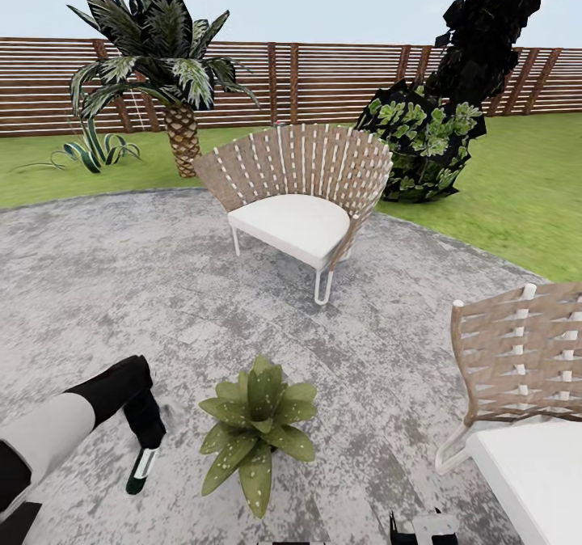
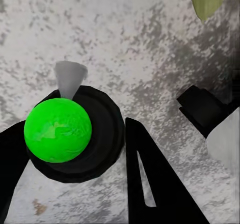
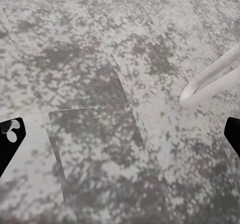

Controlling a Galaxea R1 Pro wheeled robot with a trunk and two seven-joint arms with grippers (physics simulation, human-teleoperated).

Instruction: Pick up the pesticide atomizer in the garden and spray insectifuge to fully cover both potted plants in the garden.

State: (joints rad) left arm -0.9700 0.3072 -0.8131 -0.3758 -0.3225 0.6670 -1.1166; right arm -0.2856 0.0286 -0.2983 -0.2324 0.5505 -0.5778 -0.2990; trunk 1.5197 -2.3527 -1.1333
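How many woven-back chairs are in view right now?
2. One chair stands mid-patio in front of the fence; the other chair is cut off at the head view's right edge. More may sit outside the frame.

Left end effector (image 1: 144, 458) points down, clamped; right end effector (image 3: 120, 134) spread wide.

Flat, even daylight under a pale sky, with no glare. The round grey speckled patio (image 1: 121, 286) carries almost no cast shadows. The black scaly-trunked tree (image 1: 493, 35) renders nearly featureless. The brown slatted wooden fence (image 1: 323, 76) bows slightly toward the edges. Both wrist views look soft and blotchy, with blurred paving texture.
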